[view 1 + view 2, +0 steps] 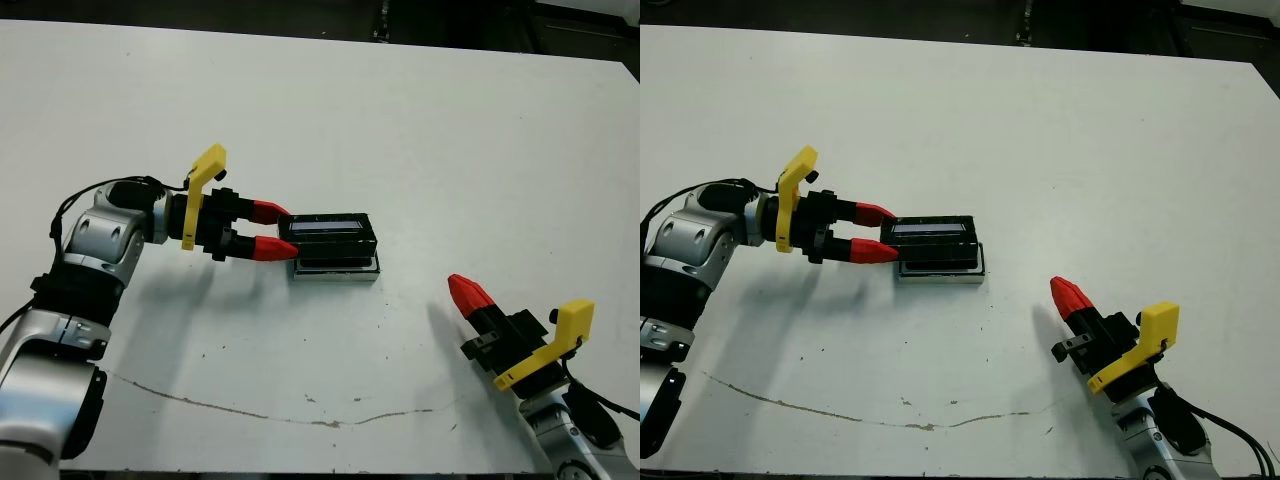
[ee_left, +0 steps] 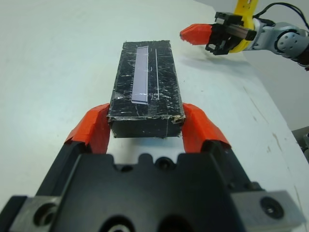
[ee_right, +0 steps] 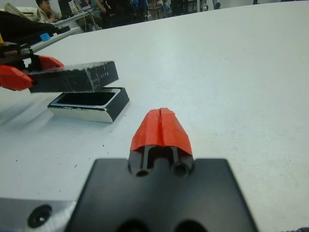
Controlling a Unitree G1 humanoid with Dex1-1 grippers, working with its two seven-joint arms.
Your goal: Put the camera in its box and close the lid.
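- Centrally, the lid (image 2: 145, 89) is a flat, glossy black rectangular slab with a scratched, crinkly top and one pale lengthwise stripe; its near end face shows a frayed, papery edge.
- It hangs level in the air just above the box (image 3: 91, 104), lifted clear of it and set slightly off to one side, as the right wrist view shows.
- The left gripper (image 1: 262, 229) has it pinched by one short end, a red-tipped finger (image 2: 94, 128) pressed against each long side, the jaws spread only as wide as the slab.
- The box is a shallow rectangular tray with a pale, shiny long outer wall, a black end wall and a thin dark rim, resting flat on the white table (image 1: 420, 130) near its middle.
- Its inside looks dark; whether that is the camera lying there cannot be told.
- No readable writing shows on lid or box; faint marks on the lid's side face are too small to make out.
- The right gripper (image 3: 161, 128) sits well apart from the box, low over the table, its two red fingertips pressed together with nothing between them.
- Each wrist carries a yellow plastic bracket (image 1: 205, 185).
- A thin brownish scuff line (image 1: 250, 410) crosses the table's near side.
- People sit at desks (image 3: 72, 12) beyond the table.
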